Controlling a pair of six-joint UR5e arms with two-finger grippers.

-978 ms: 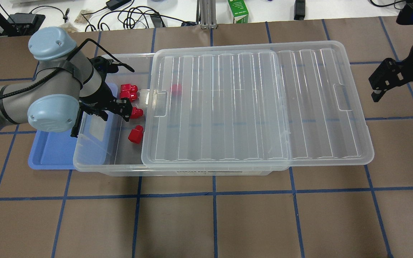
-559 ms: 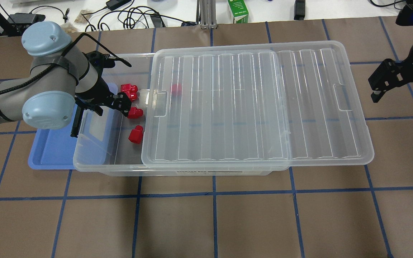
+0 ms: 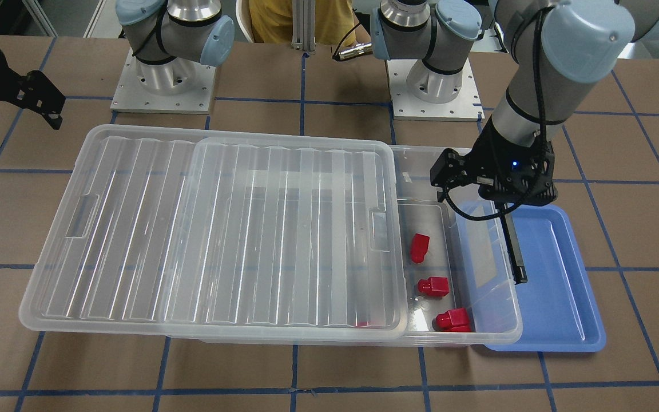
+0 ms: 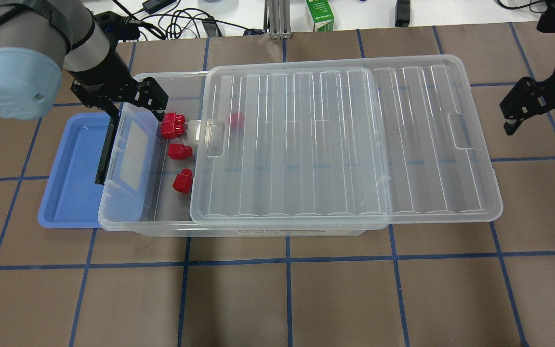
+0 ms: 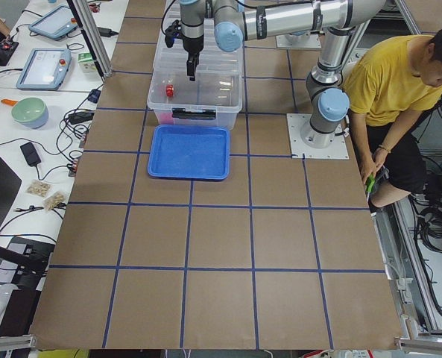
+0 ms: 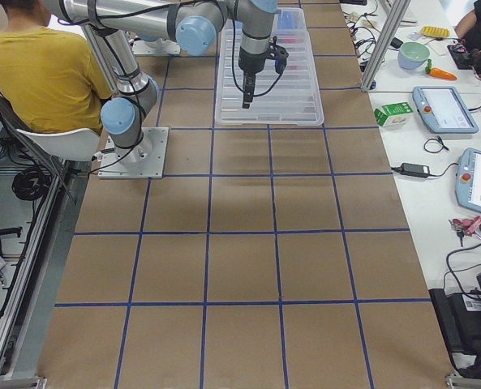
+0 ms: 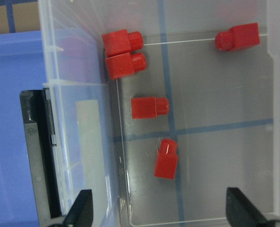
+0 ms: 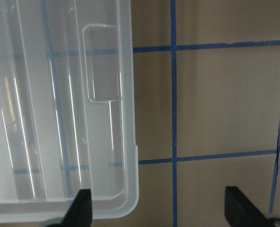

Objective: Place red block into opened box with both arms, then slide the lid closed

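Left fingers (image 7: 83,210): spread wide with nothing between them; pointed down into the box (image 4: 128,225) at its uncovered end
Left gripper (image 3: 491,182): hung over the box's open floor, inward of the clasp-end wall; clear of every block
Left arm: wrist near vertical over that end of the box; forearm rose up and away from the box toward the robot's base
Right fingers (image 8: 80,210): spread apart, gripping nothing
Right gripper (image 4: 542,113): off the box's other short end, beyond the lid's overhanging rim and not touching it; aimed down at the table
Red block (image 7: 149,107): lay on the box floor with three more alike at the open end; a fifth showed faintly under the lid's edge
Lid (image 4: 297,144): rested on the box, slid off toward the end away from the clasp, so a strip by the clasp was open
Blue tray (image 4: 72,168): partly under the box's clasp end
Block handling: likely light, rigid and smooth; best pinched across the flat sides of its wider body, not the stub
Lid handling: probably light, thin and slippery, stiffened by its ribs yet liable to flex or skew on the box if pushed off-centre
Hold: the overhanging short rim beside its notch (image 8: 102,64), pushed squarely toward the clasp end of the box
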